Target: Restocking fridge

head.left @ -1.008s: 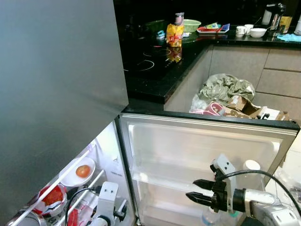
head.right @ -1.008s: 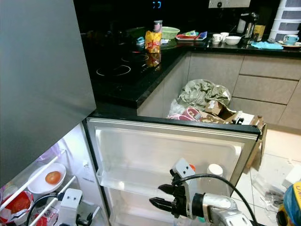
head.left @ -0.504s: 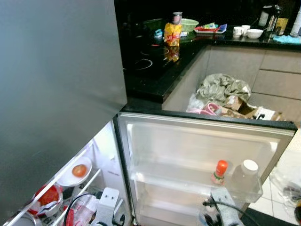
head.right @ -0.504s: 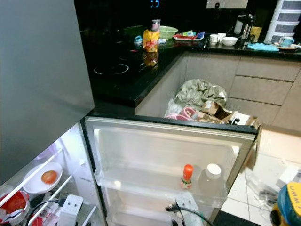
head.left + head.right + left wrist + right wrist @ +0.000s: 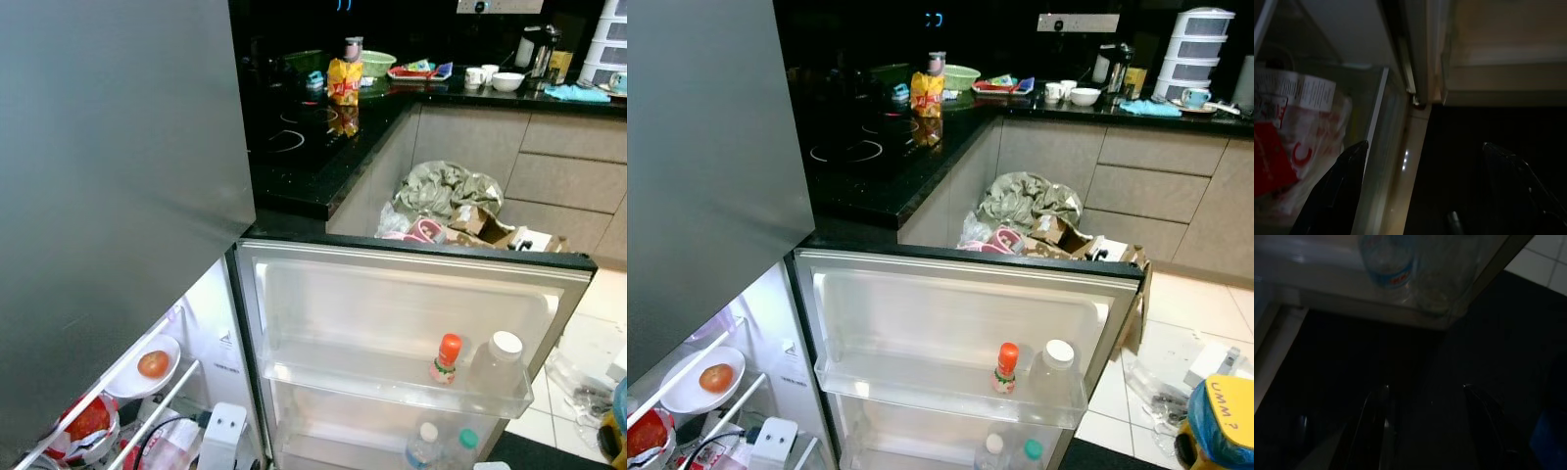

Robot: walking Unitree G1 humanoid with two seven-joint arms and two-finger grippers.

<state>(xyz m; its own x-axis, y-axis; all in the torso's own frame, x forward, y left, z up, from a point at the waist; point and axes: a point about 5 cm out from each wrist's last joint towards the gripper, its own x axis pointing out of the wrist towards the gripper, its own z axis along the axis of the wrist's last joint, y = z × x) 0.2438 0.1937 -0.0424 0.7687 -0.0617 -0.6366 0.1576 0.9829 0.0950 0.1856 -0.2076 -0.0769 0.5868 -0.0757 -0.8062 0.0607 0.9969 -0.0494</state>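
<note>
The fridge door (image 5: 411, 323) hangs wide open in front of the robot, its white inner lining lit and its dark top edge running just below a black counter (image 5: 313, 157). Taken from this door, the grey upper door (image 5: 118, 196) rises to its left, and below that the lit fridge interior (image 5: 196, 343) opens with wire shelves.

On the door's upper shelf (image 5: 392, 377), a clear plastic rail, two things stand side by side towards its right end: a small bottle with an orange cap (image 5: 446, 358) and, just to its right, a clear jar with a white lid (image 5: 495, 364). In the shelf below them the caps of two more bottles (image 5: 441, 446) show, one white and one green.

Left of the door, inside the fridge, a white bowl holds a tomato (image 5: 152, 364), and lower left of that sits a red-and-white packet (image 5: 88, 421).

Beyond the door, on the floor by the cabinets, lies a heap of bags and cardboard (image 5: 456, 206).

The left gripper (image 5: 1425, 186) is low by the fridge's inner edge, fingers spread apart on nothing. The right gripper (image 5: 1425, 431) hangs under the door's lowest shelf in deep shade, and its fingers seem parted and empty.
</note>
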